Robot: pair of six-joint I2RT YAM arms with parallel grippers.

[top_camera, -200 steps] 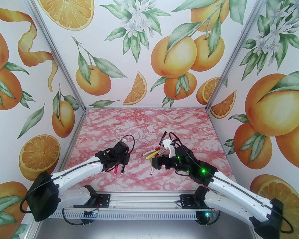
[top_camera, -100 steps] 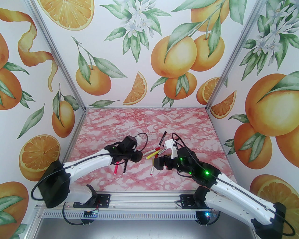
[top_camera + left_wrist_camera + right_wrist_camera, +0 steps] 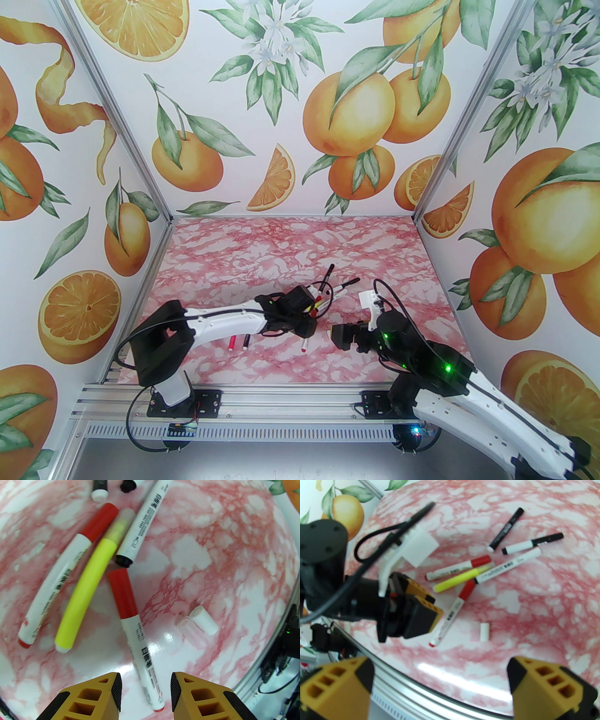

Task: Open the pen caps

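Several pens lie in a loose cluster mid-table: a red-capped white pen (image 3: 55,590), a neon yellow pen (image 3: 88,592) with a clear cap, a white pen (image 3: 144,524) with a black end, and two black-capped pens (image 3: 532,542) farther back. Another red-capped pen (image 3: 133,625) points toward my left gripper (image 3: 146,688), which hovers open just over its lower end; nothing is held. A loose white pen cap (image 3: 204,623) lies to the right of that pen. My right gripper (image 3: 440,686) stands wide open and empty, low near the table's front right, facing the left gripper (image 3: 427,611).
Two more pens (image 3: 238,342), one red-tipped and one black-tipped, lie near the front left under the left arm. The pink marbled table (image 3: 262,253) has free room at the back. Printed orange walls close in three sides; a metal rail (image 3: 281,403) runs along the front.
The left arm swung right from the two front-left pens to the middle cluster, and its jaws widened a little. The right arm drew back to the right, uncovering the pens.
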